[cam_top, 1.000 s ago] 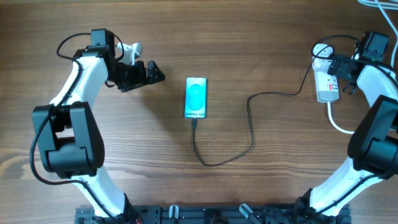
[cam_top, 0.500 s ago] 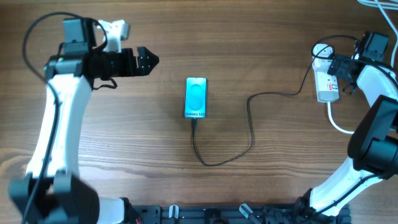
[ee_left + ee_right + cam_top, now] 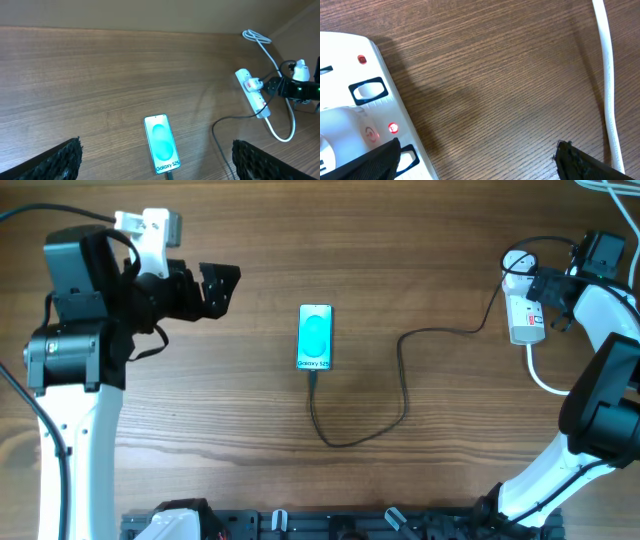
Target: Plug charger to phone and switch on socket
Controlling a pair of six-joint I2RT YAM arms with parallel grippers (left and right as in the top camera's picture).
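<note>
The phone (image 3: 314, 337) lies flat mid-table with its cyan screen up; it also shows in the left wrist view (image 3: 161, 149). The charger, a thin black cable (image 3: 402, 380), runs from the phone's near end, where its tip (image 3: 170, 175) meets the phone, in a loop to the socket (image 3: 526, 320) at the far right. The socket (image 3: 350, 100) shows a lit red mark (image 3: 393, 128). My left gripper (image 3: 228, 285) is open and empty, raised left of the phone. My right gripper (image 3: 548, 288) is open beside the socket, with one finger (image 3: 365, 165) over its edge.
A thick white cord (image 3: 607, 75) trails from the socket toward the near right, and also shows in the left wrist view (image 3: 278, 133). A white cable loop (image 3: 255, 36) lies beyond the socket at the table's far edge.
My left arm has pulled back to the left and lifted, so its gripper is now farther from the phone. The right arm, phone, cable and socket have not moved.
</note>
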